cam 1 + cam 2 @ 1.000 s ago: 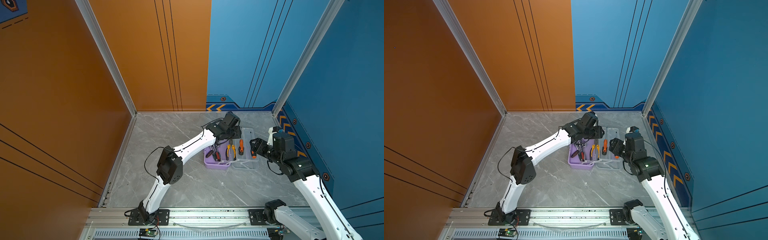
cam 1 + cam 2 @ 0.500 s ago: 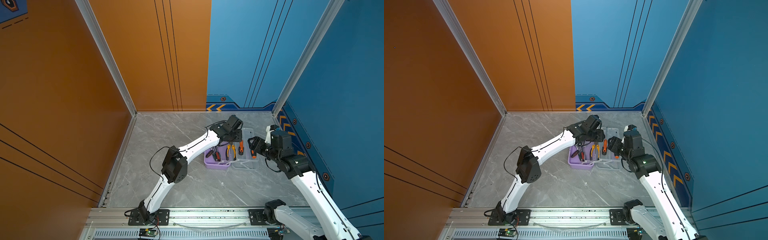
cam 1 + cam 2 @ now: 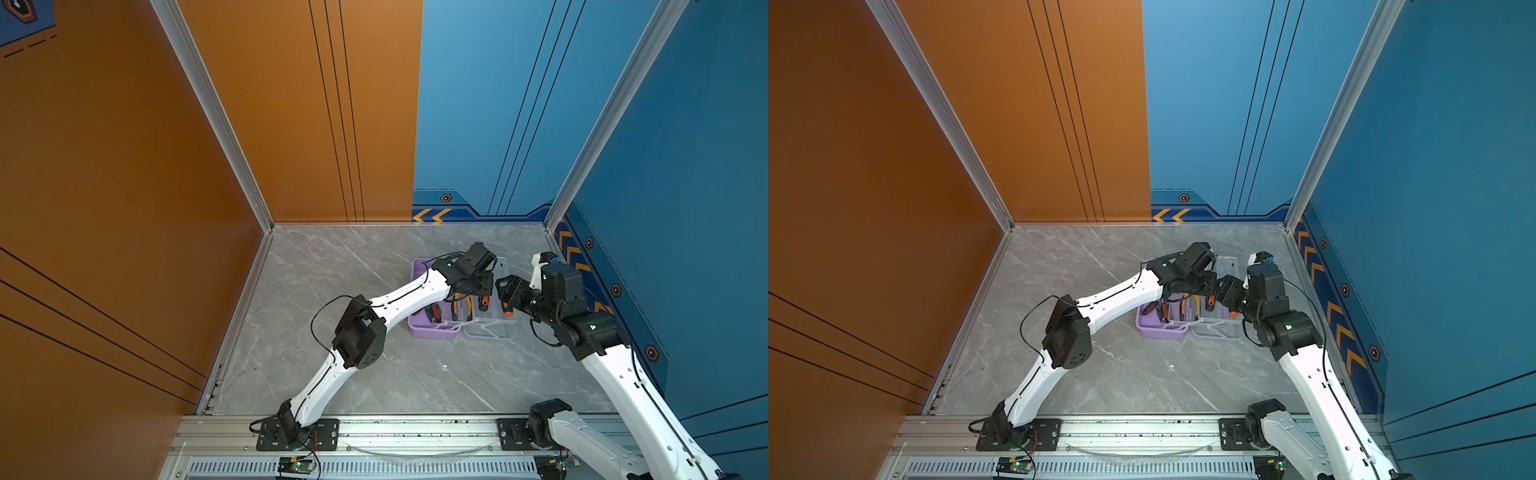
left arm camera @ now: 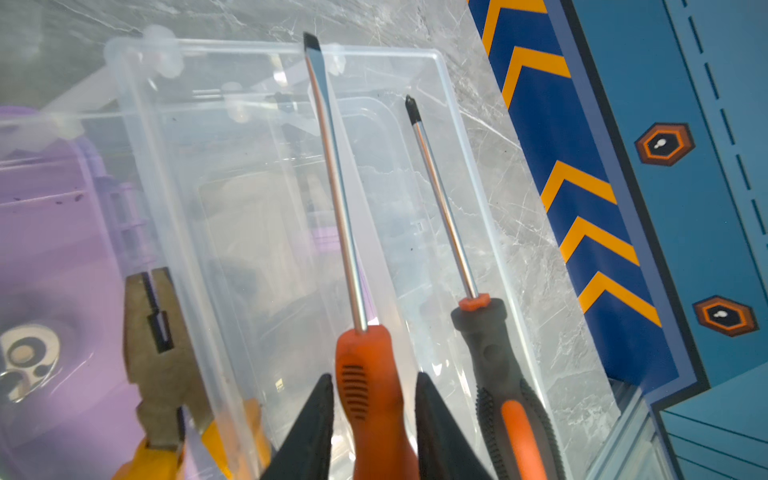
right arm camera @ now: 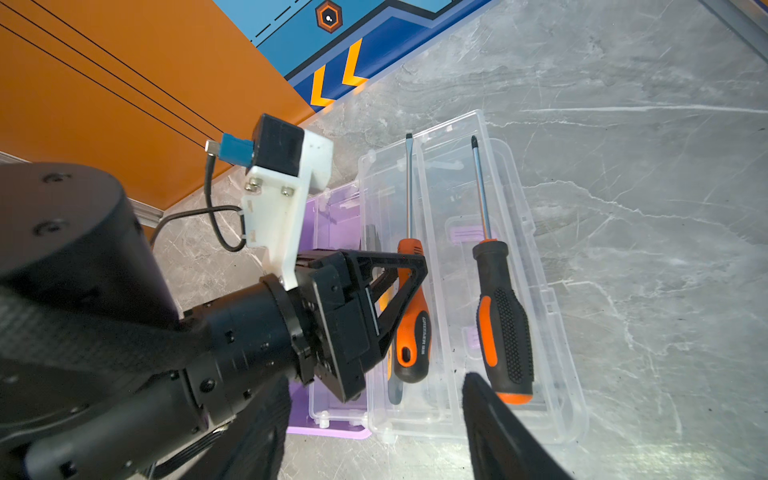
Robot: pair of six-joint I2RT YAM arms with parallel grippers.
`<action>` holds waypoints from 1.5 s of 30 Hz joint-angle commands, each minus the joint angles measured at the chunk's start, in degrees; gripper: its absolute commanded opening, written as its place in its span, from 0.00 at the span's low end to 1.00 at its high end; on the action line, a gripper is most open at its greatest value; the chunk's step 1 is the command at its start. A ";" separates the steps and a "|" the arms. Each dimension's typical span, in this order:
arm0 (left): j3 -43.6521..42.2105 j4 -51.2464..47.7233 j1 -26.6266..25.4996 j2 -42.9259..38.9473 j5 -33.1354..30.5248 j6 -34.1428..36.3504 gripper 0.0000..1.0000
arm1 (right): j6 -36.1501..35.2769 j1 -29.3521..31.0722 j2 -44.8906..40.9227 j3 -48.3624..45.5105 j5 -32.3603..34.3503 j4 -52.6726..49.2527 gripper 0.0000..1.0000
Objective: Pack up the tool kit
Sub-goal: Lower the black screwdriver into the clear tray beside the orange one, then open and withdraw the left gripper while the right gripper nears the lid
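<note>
Top views both show the grey marble-patterned tabletop [image 3: 374,365], with two white-and-black arms [image 3: 399,299] reaching in so that their heads nearly meet over the kit. The small rectangular lilac plastic case [image 3: 432,330] lies open just beside and below the left gripper [image 3: 478,286]. Its clear plastic lid [image 3: 494,328] lies folded out flat on the table, under both that gripper and the right gripper [image 3: 505,289].

In the left wrist view the left gripper's two black fingers [image 4: 316,424] stand close on either side of the handle of the orange-handled flat-blade screwdriver [image 4: 370,395], which lies in the lid. A sliver of clear plastic shows beside one finger, so from what I can see the handle is straddled, not clamped.

The right gripper's fingers [image 5: 498,428] are spread wide and hold nothing. The black-and-orange cross-head screwdriver [image 5: 503,324] also lies in the lid, just past the left gripper's outer finger, its butt end close to one right finger.

On the left gripper's other side, in the case, lie the red-handled screwdriver [image 3: 434,311], well off, and the yellow-handled pliers [image 4: 158,340], much nearer. Beyond the pliers shows the blurred round head of the steel ratchet wrench [image 4: 25,357].
</note>
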 commanded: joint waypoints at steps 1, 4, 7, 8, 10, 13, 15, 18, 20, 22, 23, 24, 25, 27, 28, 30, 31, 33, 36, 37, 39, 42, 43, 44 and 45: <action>-2.28 -2.30 0.03 -0.04 -0.74 -0.04 0.27 | 0.07 -0.51 -1.05 -1.03 -0.80 0.79 0.67; -5.02 -2.17 0.00 -1.77 -1.94 -1.05 0.22 | 0.11 -0.54 -1.23 -1.08 -0.70 0.79 0.67; -7.03 -2.20 0.03 -2.75 -2.22 -2.01 0.17 | 0.20 -0.59 -1.14 -1.07 -0.60 0.79 0.67; -7.55 -2.18 -0.03 -3.04 -1.95 -2.44 0.16 | 0.20 -0.53 -1.14 -1.08 -0.53 0.79 0.67; -8.18 -2.21 -0.26 -3.60 -2.66 -2.61 0.16 | 0.12 -0.53 -1.14 -0.99 -0.51 0.79 0.67; -8.47 -2.21 -0.26 -4.01 -3.01 -3.33 0.12 | 0.07 -0.62 -1.31 -0.90 -0.51 0.79 0.67; -8.56 -2.21 -0.37 -4.57 -3.38 -3.62 0.12 | 0.11 -0.67 -1.40 -0.90 -0.55 0.79 0.67; -9.14 -2.20 -0.12 -5.35 -4.22 -4.20 0.09 | 0.11 -0.72 -1.49 -0.96 -0.51 0.72 0.67; -10.28 -2.18 -0.12 -6.04 -4.74 -4.73 0.07 | 0.11 -0.74 -1.63 -1.11 -0.51 0.79 0.67; -10.87 -2.22 -0.01 -6.23 -5.02 -4.63 0.07 | 0.03 -0.77 -1.73 -1.08 -0.51 0.80 0.67; -11.63 -2.12 0.02 -6.37 -5.16 -5.01 0.07 | -0.06 -0.82 -1.63 -1.08 -0.51 0.79 0.67; -11.97 -2.20 0.01 -6.35 -5.13 -5.07 0.07 | -0.06 -0.84 -1.59 -1.08 -0.52 0.79 0.67; -12.11 -2.21 0.02 -6.19 -5.12 -5.07 0.09 | -0.15 -0.80 -1.52 -1.05 -0.51 0.79 0.67; -12.16 -2.19 -0.03 -5.96 -4.74 -5.16 0.18 | -0.15 -0.79 -1.49 -1.15 -0.62 0.79 0.67; -12.14 -2.17 -0.12 -6.01 -4.77 -5.16 0.23 | -0.15 -0.80 -1.49 -1.16 -0.60 0.79 0.67; -11.92 -2.25 -0.12 -6.16 -5.02 -4.99 0.34 | -0.16 -0.93 -1.58 -1.24 -0.51 0.79 0.68; -11.82 -2.21 -0.17 -6.35 -5.18 -4.83 0.36 | -0.15 -1.00 -1.67 -1.24 -0.51 0.79 0.68; -11.47 -2.21 -0.17 -6.85 -5.75 -4.18 0.40 | -0.15 -1.09 -1.89 -1.23 -0.14 0.79 0.68; -10.93 -2.21 0.15 -8.03 -6.43 -3.03 0.44 | -0.02 -1.67 -1.99 -1.25 0.15 0.79 0.68; -10.98 -2.22 0.45 -8.66 -6.69 -2.80 0.44 | 0.15 -2.01 -2.02 -1.32 0.41 0.79 0.68; -11.39 -2.21 0.88 -10.52 -7.49 -1.57 0.46 | 0.56 -2.87 -2.33 -1.53 1.28 0.71 0.69; -14.33 -2.23 2.18 -15.26 -9.25 0.52 0.48 | 1.38 -5.85 -3.31 -2.77 0.20 0.79 0.69; -16.00 -2.21 2.92 -17.23 -9.77 1.42 0.49 | 1.48 -7.14 -3.38 -3.13 -1.07 0.63 0.69; -17.85 -2.17 3.74 -18.92 -10.22 2.03 0.50 | 1.46 -8.19 -3.55 -3.43 -2.14 0.24 0.69; -20.31 -2.12 4.66 -21.05 -10.84 2.75 0.51 | 1.42 -9.04 -3.92 -3.65 -2.66 -0.72 0.68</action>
